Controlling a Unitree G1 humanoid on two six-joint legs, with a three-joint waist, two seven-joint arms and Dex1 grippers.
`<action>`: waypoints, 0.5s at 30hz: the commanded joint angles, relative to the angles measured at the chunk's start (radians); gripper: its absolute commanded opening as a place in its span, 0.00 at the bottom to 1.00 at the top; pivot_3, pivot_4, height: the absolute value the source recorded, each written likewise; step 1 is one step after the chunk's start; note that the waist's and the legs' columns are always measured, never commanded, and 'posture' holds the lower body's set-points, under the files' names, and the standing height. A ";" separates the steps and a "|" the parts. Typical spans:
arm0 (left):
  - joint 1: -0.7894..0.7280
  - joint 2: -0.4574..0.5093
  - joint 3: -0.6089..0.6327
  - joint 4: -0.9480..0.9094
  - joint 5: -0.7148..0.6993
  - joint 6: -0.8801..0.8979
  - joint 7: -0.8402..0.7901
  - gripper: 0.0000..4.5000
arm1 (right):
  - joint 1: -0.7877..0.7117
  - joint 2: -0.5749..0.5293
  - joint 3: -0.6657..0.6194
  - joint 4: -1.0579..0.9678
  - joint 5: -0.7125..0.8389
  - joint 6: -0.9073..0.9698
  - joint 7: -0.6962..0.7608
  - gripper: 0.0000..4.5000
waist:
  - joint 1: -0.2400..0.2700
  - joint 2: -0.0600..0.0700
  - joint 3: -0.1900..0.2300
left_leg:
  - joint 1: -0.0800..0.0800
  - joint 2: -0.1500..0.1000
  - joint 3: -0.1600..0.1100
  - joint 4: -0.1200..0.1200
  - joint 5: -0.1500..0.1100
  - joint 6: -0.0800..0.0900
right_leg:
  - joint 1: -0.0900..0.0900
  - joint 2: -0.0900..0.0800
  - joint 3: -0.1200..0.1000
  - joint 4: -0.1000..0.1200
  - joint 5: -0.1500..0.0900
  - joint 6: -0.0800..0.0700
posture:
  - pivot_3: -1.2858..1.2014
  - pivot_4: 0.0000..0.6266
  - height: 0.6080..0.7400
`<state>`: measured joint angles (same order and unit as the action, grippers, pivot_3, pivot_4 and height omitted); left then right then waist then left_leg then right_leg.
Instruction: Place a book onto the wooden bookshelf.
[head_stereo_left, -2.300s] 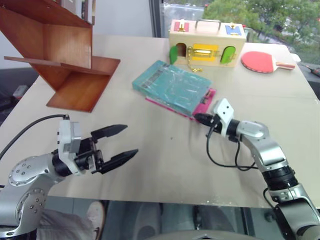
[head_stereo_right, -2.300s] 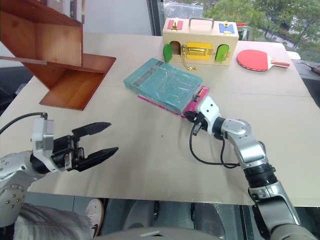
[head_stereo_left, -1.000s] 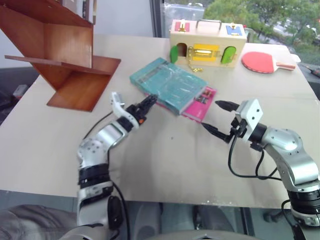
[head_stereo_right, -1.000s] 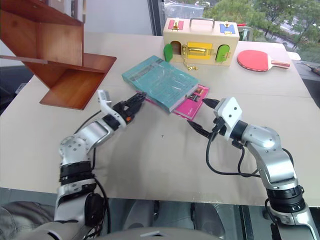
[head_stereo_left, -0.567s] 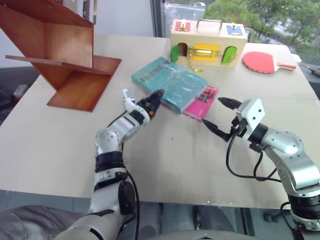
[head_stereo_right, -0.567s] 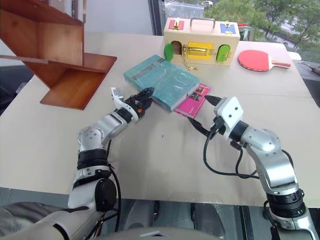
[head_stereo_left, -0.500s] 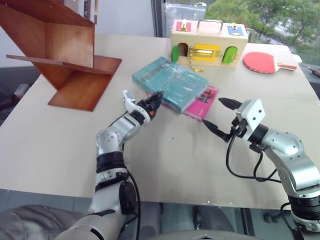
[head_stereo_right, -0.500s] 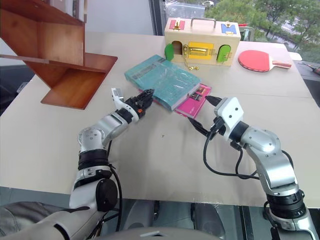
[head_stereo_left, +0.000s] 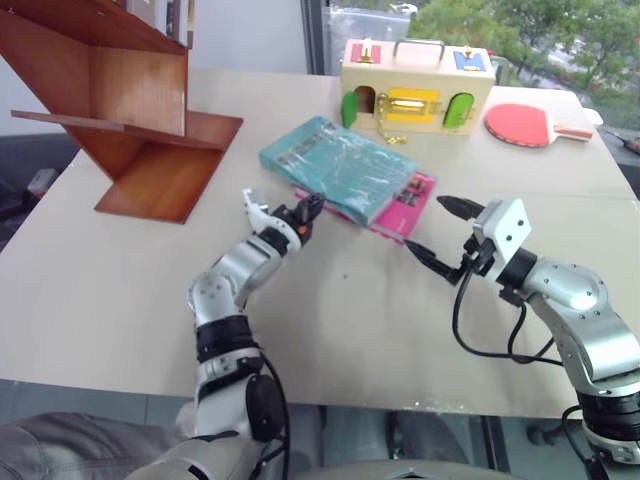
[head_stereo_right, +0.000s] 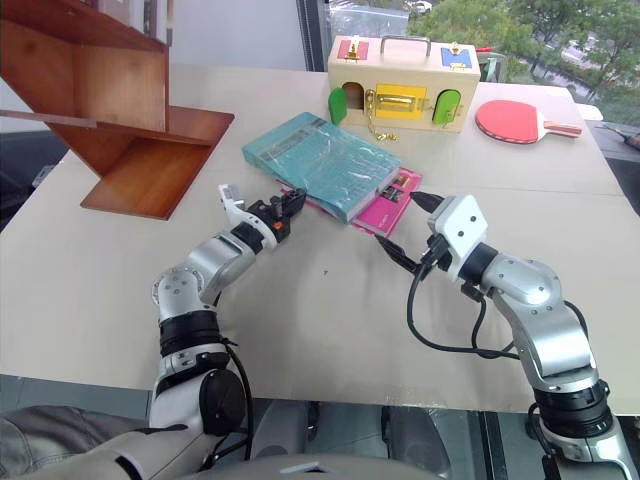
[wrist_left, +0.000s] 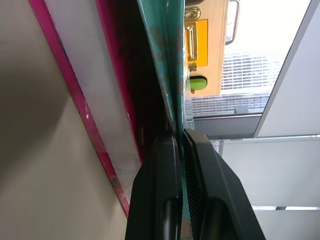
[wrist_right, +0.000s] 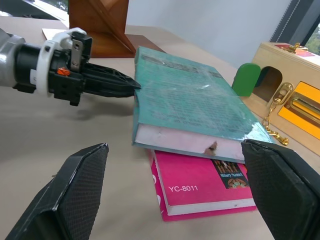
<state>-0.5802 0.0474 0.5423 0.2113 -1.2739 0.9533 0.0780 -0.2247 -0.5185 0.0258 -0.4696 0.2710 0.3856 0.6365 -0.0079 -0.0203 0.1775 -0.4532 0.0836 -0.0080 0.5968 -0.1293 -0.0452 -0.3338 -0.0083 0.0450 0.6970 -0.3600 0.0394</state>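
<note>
Your left gripper (head_stereo_right: 291, 206) has its fingers pressed together on the near-left edge of the book (head_stereo_right: 320, 163) — the left wrist view shows the teal cover pinched between the two black fingertips (wrist_left: 172, 150). The book lies flat near the middle of the table (head_stereo_right: 330, 330), toward its far side, resting on top of a thinner pink book (head_stereo_right: 385, 206) whose right end sticks out from under it; in the right wrist view the pink cover reads "YC-8011". Your right gripper (head_stereo_right: 400, 227) hangs with its fingers spread wide, just beside the near-right end of the pink book and touching neither book. The wooden bookshelf (head_stereo_right: 110, 110) stands at the table's far-left corner, well apart from the book, its slanted boards tilted and its lowest board resting on the tabletop. Along the far edge sit a pale wooden box with coloured doors (head_stereo_right: 400, 85) and — toward the far-right corner — a red table-tennis paddle (head_stereo_right: 515, 120).
</note>
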 joint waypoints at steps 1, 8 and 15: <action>0.053 -0.001 0.002 -0.095 -0.066 0.015 0.031 0.01 | -0.017 -0.009 -0.011 -0.009 0.004 -0.028 0.012 1.00 | -0.001 0.000 0.000 | 0.000 0.000 0.000 0.000 0.000 0.000 | 0.000 0.000 0.000 0.000 0.000 0.000 | 0.52 0.24 1.00; 0.085 0.004 -0.029 -0.125 -0.104 0.020 0.057 0.18 | -0.019 -0.008 -0.008 0.005 0.004 -0.037 0.020 1.00 | 0.001 0.000 0.000 | 0.001 0.000 0.000 0.000 0.000 0.000 | 0.001 0.000 0.000 0.000 0.000 0.000 | 0.52 0.24 1.00; 0.054 0.029 -0.029 -0.073 -0.104 0.002 0.040 0.77 | -0.013 -0.009 -0.008 0.009 0.000 -0.043 0.018 1.00 | 0.001 0.000 0.000 | 0.001 0.000 -0.001 0.000 0.000 0.000 | 0.001 0.000 0.000 0.000 0.000 0.000 | 0.52 0.24 1.00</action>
<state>-0.5018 0.0630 0.5171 0.1390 -1.3582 0.9640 0.1357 -0.2257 -0.5231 0.0263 -0.4443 0.2707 0.3651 0.6514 -0.0068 -0.0203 0.1775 -0.4522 0.0832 -0.0086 0.5968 -0.1293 -0.0451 -0.3325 -0.0085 0.0447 0.6969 -0.3600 0.0395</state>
